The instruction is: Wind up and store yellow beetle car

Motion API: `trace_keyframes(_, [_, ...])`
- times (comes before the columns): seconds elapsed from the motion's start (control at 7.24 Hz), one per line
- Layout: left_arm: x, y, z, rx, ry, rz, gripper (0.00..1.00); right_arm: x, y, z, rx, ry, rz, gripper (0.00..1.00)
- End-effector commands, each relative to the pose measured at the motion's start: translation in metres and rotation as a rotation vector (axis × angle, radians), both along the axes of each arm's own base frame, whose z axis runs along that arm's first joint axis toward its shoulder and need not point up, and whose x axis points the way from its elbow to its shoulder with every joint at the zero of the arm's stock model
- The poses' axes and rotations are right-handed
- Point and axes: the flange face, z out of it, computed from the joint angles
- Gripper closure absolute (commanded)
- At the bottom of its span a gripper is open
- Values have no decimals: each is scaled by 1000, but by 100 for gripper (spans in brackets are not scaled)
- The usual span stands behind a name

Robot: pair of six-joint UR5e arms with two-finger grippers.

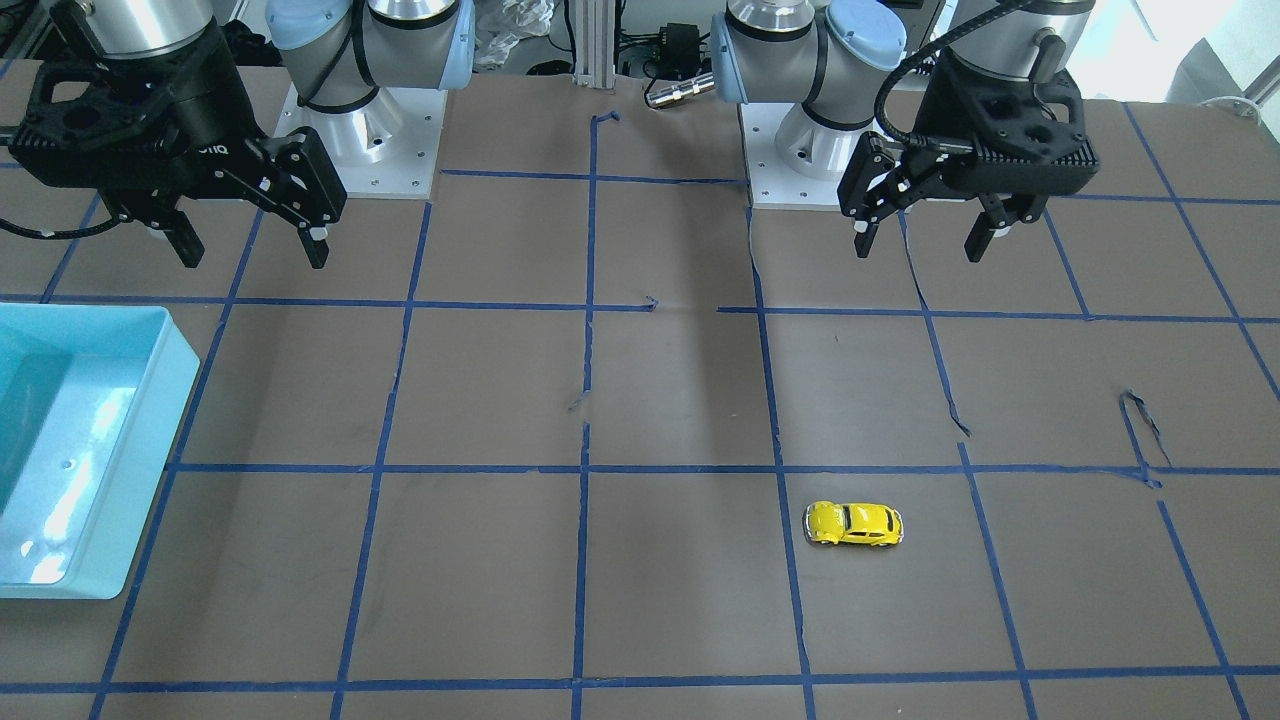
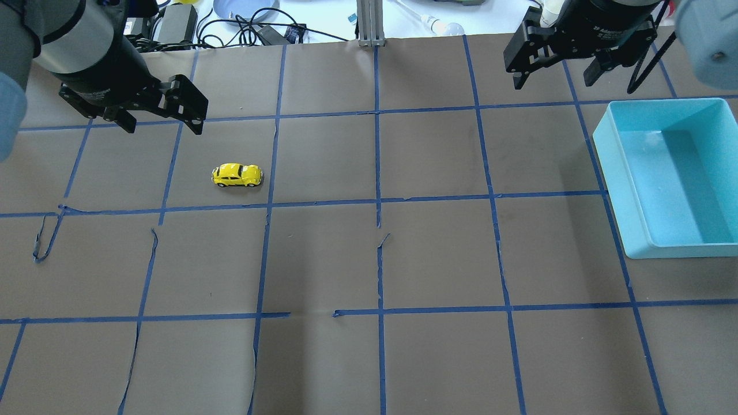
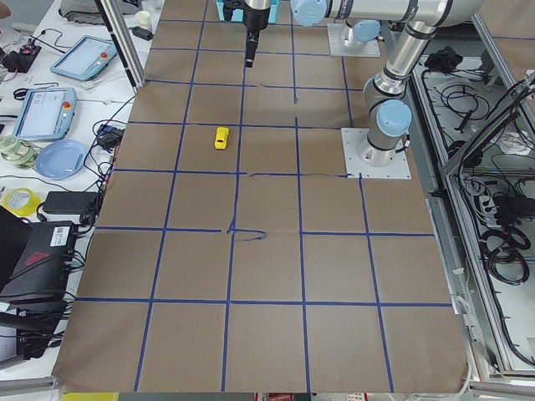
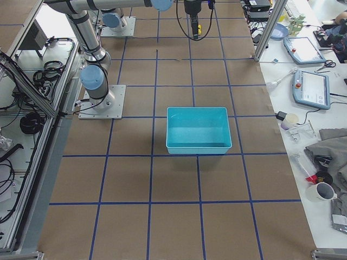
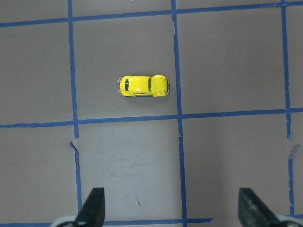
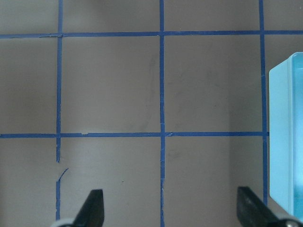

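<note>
The yellow beetle car [image 1: 853, 524] stands on its wheels on the brown table paper, on my left side [image 2: 237, 175]. It also shows in the exterior left view [image 3: 221, 138]. My left gripper [image 1: 918, 250] is open and empty. It hangs above the table, apart from the car, on the robot's side of it [image 2: 164, 128]. In the left wrist view the car [image 5: 142, 86] lies ahead of the open left gripper [image 5: 171, 210], roughly centred. My right gripper [image 1: 254, 258] is open and empty and hangs high beside the bin [image 2: 552, 80].
A light-blue open bin [image 2: 614, 184] stands at the table's right end [image 1: 140, 460] [image 4: 198, 149], and nothing shows inside it. Its edge shows at the right of the right wrist view [image 6: 284, 142]. Blue tape lines grid the paper, and the tape is torn in several places.
</note>
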Motion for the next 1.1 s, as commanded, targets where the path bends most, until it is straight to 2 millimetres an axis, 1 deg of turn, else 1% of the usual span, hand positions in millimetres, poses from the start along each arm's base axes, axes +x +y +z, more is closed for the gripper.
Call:
trace_keyframes(0.0, [-1,-3,-2,3,5,-4,0,0,0,-1,3,0,1,0])
trace_keyframes(0.28, [-1,-3,-2,3,5,-5,6,0,0,-1,3,0,1,0])
trace_keyframes(0.69, [-1,-2,-2,4,5,-5,6,0,1,-3,8,0,1,0])
trace_keyframes(0.97, [1,-6,-4,7,16,-4,5,0,1,-3,8,0,1,0])
